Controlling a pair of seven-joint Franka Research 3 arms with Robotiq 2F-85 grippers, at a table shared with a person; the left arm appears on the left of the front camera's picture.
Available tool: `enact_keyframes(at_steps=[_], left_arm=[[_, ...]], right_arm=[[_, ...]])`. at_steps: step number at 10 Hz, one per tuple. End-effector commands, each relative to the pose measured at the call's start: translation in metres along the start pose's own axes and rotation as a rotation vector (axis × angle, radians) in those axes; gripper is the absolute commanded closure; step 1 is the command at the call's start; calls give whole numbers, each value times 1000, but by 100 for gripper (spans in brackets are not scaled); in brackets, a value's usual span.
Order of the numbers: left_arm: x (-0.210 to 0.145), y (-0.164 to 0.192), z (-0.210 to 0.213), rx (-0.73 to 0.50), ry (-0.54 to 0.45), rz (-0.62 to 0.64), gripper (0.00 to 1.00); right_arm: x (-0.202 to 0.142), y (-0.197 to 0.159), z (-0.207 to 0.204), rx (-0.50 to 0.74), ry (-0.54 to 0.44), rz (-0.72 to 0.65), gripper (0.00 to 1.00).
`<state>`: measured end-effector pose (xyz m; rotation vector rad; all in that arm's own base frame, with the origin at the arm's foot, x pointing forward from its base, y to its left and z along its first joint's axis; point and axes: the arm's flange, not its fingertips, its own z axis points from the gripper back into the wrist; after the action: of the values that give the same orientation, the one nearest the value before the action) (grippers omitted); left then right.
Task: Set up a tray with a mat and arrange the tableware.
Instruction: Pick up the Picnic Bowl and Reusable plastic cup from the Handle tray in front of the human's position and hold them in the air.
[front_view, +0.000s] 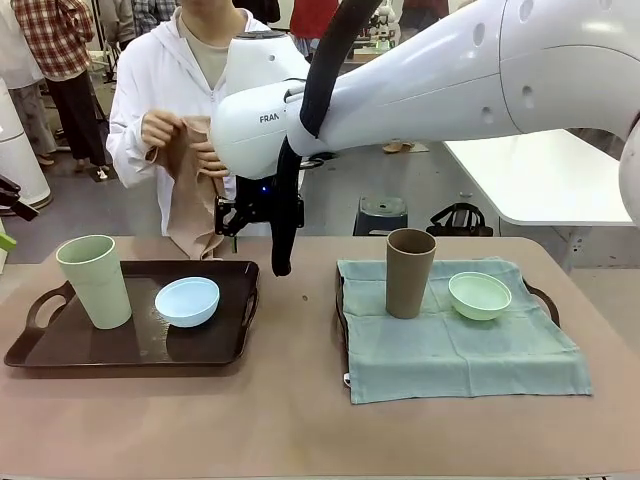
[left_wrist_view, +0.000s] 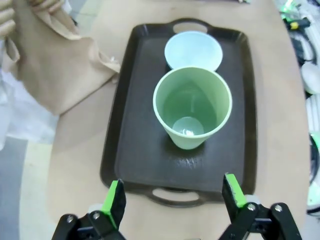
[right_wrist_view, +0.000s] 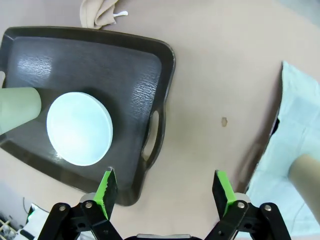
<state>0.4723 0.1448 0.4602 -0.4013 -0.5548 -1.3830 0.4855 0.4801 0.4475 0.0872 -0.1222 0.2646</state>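
Though matte, tapered pale green tumbler (front_view: 94, 281).

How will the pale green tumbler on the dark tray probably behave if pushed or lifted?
The pale green tumbler is tall and narrower at its base, so a high push would probably tip it. It is empty and thin-walled, so likely light. Its matte surface should not slip much.

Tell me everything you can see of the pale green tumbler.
The pale green tumbler is tall, handleless, matte and plastic-looking, widening toward its rim. It stands upright and looks empty, on the bare dark tray at its left end. The light blue bowl sits beside it, apart. Nothing else touches it.
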Motion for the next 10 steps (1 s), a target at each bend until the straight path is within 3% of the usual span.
enact_keyframes(at_steps=[1,6,10], left_arm=[[2,-1,3,3,1,-7,0],[-3,2,-17,8,8,21,0],[-32,3,-41,-6,-40,43,0]], right_arm=[[-2,-4,1,-36,-6,4,2],[8,19,-23,110,63,-99,2],[12,34,-47,175,93,-142,2]])
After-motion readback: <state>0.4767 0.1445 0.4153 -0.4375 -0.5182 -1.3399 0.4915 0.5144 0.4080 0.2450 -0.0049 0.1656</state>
